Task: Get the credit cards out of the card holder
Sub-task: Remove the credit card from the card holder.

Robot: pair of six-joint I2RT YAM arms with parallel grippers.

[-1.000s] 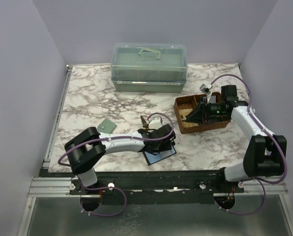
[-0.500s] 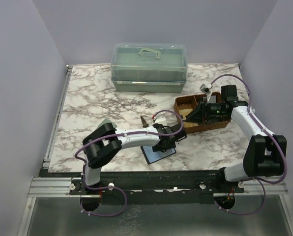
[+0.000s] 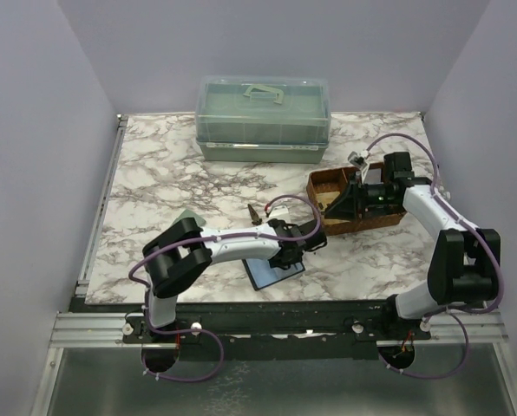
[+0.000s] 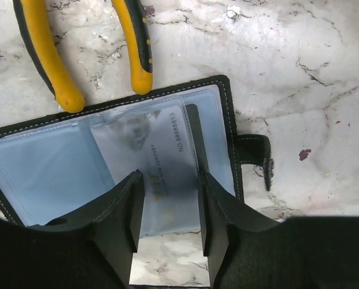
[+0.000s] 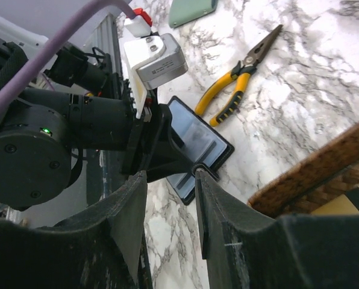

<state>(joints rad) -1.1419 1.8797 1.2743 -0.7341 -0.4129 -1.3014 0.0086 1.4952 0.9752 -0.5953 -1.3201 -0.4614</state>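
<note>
The card holder (image 4: 47, 174) lies open on the marble, black with a blue-grey lining, near the front middle of the table (image 3: 271, 276). A grey credit card (image 4: 161, 150) sticks halfway out of its right sleeve, its free end over the holder's near edge. My left gripper (image 4: 167, 177) stands over that card, jaws part open with one fingertip by each long edge and the card's face showing in the gap. Over the basket, my right gripper (image 5: 170, 174) hangs open and empty, facing the card holder (image 5: 200, 141).
Yellow-handled pliers (image 4: 137, 48) lie just behind the holder. A woven basket (image 3: 315, 186) sits at right under the right arm. A sage-green wallet (image 5: 191, 9) lies to the left, and a lidded green box (image 3: 263, 117) stands at the back.
My left gripper has turned a little over the holder, and its jaws have narrowed about the card. The holder shifted slightly left. The right arm moved left a little.
</note>
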